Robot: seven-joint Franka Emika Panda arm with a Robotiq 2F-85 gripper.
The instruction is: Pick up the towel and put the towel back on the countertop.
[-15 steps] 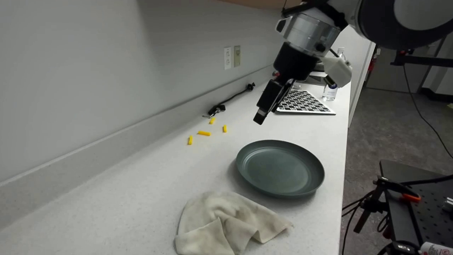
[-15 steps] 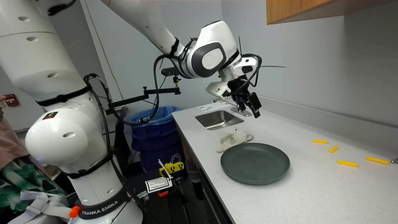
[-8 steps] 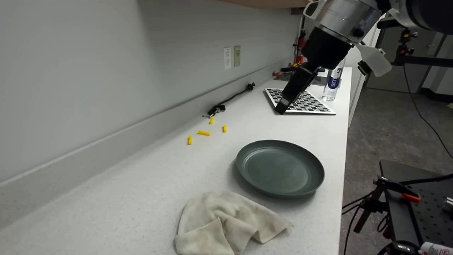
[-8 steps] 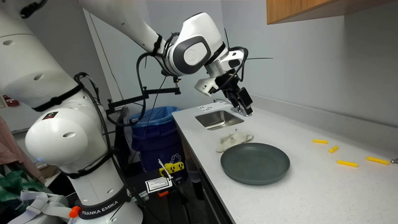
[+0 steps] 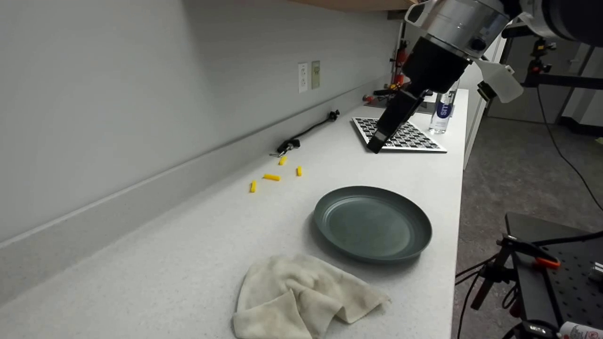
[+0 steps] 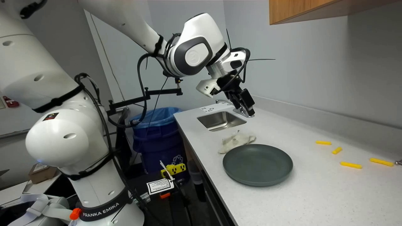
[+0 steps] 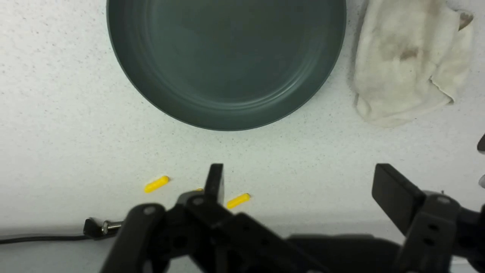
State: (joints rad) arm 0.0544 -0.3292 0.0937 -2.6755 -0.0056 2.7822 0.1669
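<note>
Cream-coloured and stained, the rumpled towel (image 7: pixel 405 64) lies on the speckled white countertop (image 5: pixel 188 268), just beside a grey-green plate (image 5: pixel 372 226); in my wrist view I see a narrow strip of countertop between the two. I hold my claw (image 7: pixel 303 184) in the air, tilted downward in both exterior views, its fingers (image 7: pixel 396 197) spread wide and released, well apart from the towel. Four short yellow sticks (image 5: pixel 271 177) lie scattered near the backsplash (image 5: pixel 141 205). In an exterior view, a checkered board (image 5: pixel 410 137) rests farther along, a clear bottle (image 5: pixel 440 117) upright near it. In an exterior view, a steel sink (image 6: pixel 221 121) sits beyond the towel, and a blue recycling bin (image 6: pixel 157 138) stands beside the countertop.
</note>
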